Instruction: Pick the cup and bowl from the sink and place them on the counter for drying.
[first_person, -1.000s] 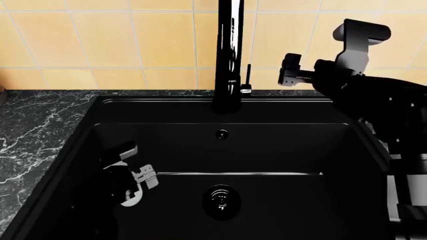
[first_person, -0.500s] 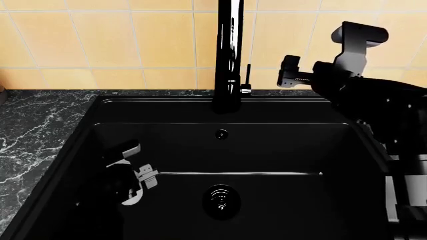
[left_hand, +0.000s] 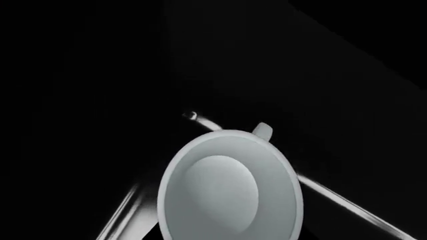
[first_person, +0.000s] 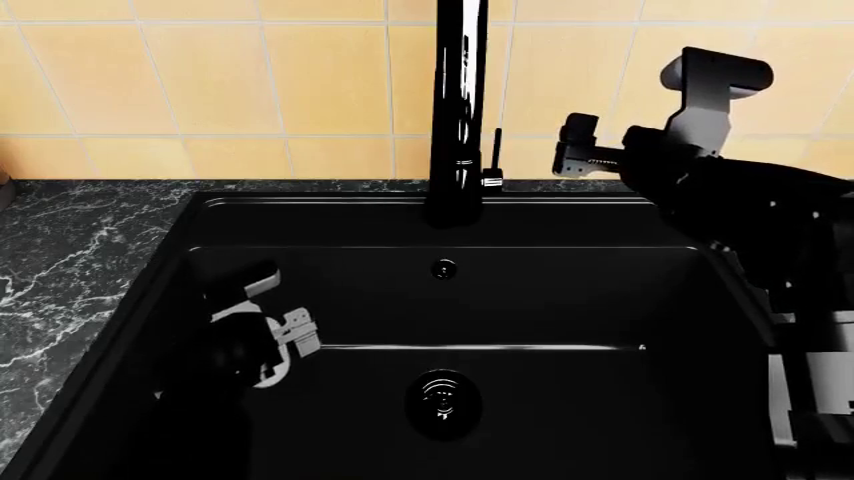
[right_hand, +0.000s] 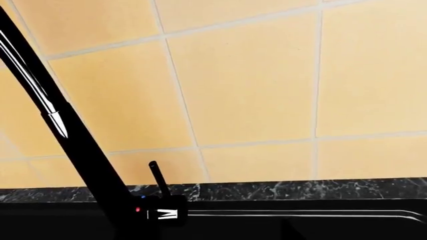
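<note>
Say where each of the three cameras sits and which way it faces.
Head view: high on the robot, looking down into the sink; both arms show.
Left wrist view: low inside the basin, looking into a white vessel; no gripper visible.
Right wrist view: raised, facing the tiled wall; no gripper visible.
Shared: the faucet, head and right wrist.
</note>
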